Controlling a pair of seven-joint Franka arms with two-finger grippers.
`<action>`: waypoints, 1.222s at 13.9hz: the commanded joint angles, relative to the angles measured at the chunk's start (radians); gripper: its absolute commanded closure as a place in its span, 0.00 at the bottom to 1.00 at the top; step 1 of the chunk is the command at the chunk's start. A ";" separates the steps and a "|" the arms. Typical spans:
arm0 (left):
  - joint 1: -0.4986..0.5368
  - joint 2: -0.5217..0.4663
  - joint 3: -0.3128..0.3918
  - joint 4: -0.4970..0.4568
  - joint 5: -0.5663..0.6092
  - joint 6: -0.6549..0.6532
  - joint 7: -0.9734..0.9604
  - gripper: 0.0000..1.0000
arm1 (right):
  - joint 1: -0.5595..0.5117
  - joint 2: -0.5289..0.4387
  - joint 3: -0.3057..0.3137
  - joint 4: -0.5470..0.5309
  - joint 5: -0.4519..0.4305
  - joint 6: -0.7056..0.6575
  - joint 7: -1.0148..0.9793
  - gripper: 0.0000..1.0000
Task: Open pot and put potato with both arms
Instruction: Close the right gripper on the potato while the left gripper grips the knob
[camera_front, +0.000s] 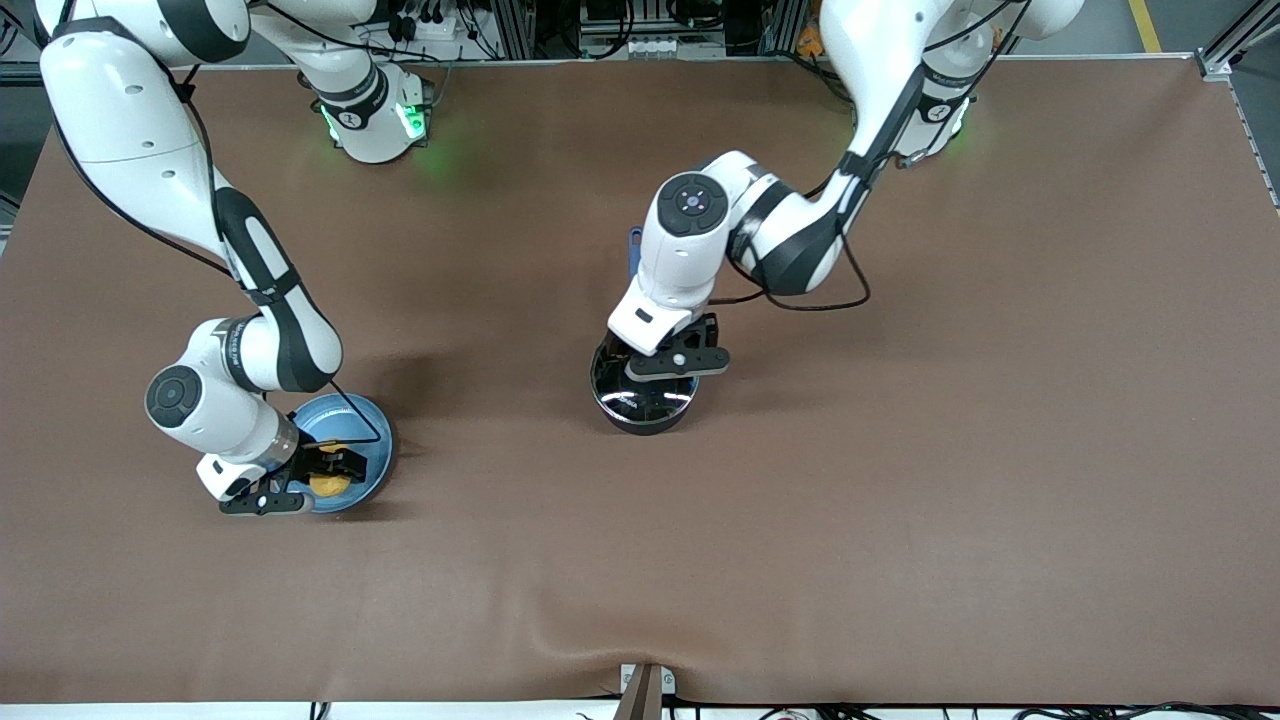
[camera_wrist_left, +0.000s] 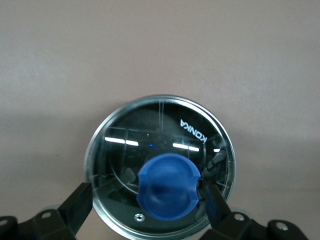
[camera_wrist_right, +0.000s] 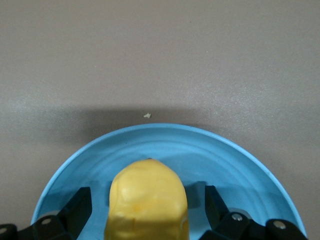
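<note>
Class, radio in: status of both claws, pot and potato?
Left claw open above lid knob, pot lidded. Right claw open around potato on plate. Nothing blocking.

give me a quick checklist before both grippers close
1. Left gripper open with the lid knob between its fingers: not yet, still above it.
2. Glass lid seated on the pot: ok, not yet lifted.
3. Right gripper open, fingers either side of the potato: ok.
4. Potato resting on the blue plate: ok.
5. Fingers low enough on the knob and the potato for a firm grip: not yet on the knob; cannot tell on the potato.
6. Pot handle clear of the left arm: cannot tell, mostly hidden.
</note>
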 joint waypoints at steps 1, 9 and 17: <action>-0.016 0.010 0.015 0.024 0.002 -0.002 -0.025 0.00 | -0.002 -0.013 0.001 -0.014 0.020 0.002 0.000 0.00; -0.042 0.067 0.015 0.024 -0.015 0.061 -0.051 0.00 | 0.001 -0.020 0.001 -0.004 0.019 -0.044 -0.009 0.89; -0.051 0.094 0.043 0.024 -0.010 0.113 -0.046 0.00 | 0.007 -0.057 0.009 0.012 0.020 -0.059 -0.008 0.98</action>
